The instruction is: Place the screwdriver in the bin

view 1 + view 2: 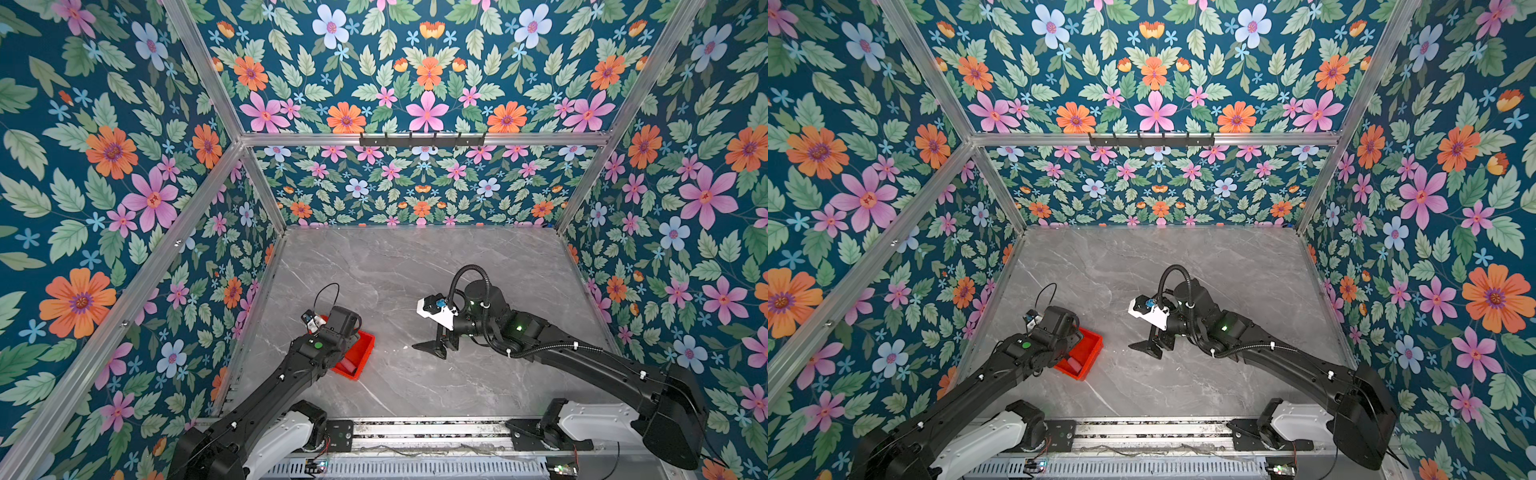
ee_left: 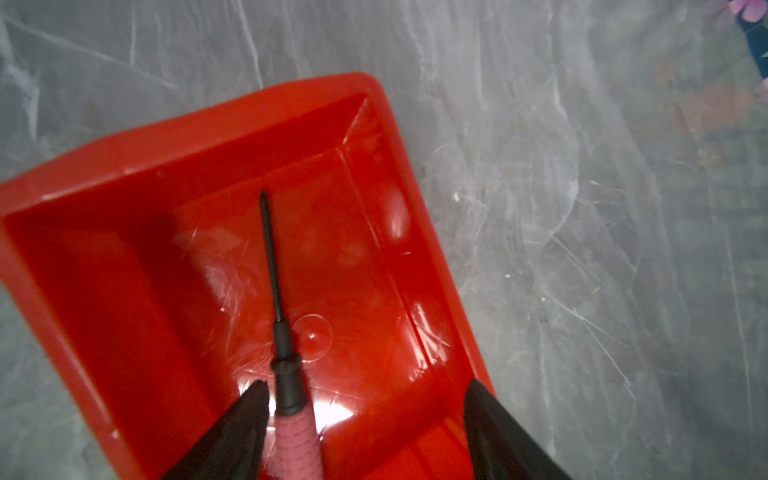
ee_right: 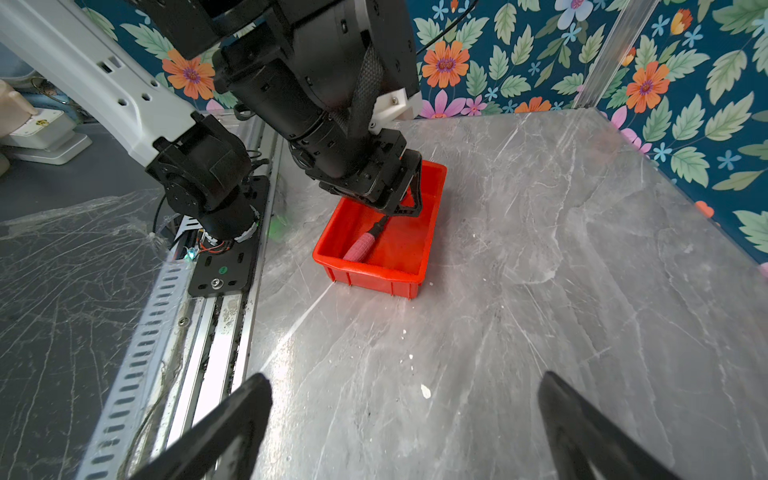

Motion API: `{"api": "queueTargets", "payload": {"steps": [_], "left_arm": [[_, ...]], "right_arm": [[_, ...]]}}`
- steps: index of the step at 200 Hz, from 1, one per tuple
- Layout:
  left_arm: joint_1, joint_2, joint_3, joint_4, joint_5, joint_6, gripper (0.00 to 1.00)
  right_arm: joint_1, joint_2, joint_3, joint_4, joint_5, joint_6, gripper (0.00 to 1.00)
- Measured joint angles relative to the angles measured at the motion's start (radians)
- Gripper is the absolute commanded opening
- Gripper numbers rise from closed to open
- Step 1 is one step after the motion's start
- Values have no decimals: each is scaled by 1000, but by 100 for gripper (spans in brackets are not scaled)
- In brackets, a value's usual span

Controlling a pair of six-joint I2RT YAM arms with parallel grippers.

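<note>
Black jaws of our left gripper (image 2: 365,432) stand apart above the bin (image 2: 124,174), and the screwdriver (image 2: 286,382) lies free between them (nearer one jaw), inside the bin with its tip toward 12 o'clock in the left wrist view. We judge it released here because the bin's walls stop it rolling. Our right gripper (image 3: 405,432) waits spread and empty over the table (image 3: 582,291).

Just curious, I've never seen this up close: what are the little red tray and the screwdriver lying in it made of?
The bin looks like moulded plastic: glossy red-orange, with soft highlights and fine scuffs on its floor. The screwdriver seems to have a matt dark shaft, probably metal, and a pink handle with a ridged texture, likely rubber or plastic; the look alone cannot settle which.
</note>
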Motion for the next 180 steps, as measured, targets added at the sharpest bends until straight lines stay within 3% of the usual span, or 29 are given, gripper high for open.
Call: {"api": "queueTargets", "payload": {"steps": [34, 73, 136, 180], "left_arm": [[0, 28, 97, 14, -44, 135, 88], [0, 67, 127, 140, -93, 375, 92], [25, 179, 34, 704, -91, 833, 97], [81, 290, -47, 1040, -61, 1101, 99]], "right_arm": [[-8, -32, -27, 17, 26, 32, 99], [-66, -79, -73, 69, 64, 86, 99], [-241, -131, -180, 221, 164, 180, 99], [-457, -154, -284, 338, 212, 254, 99]]}}
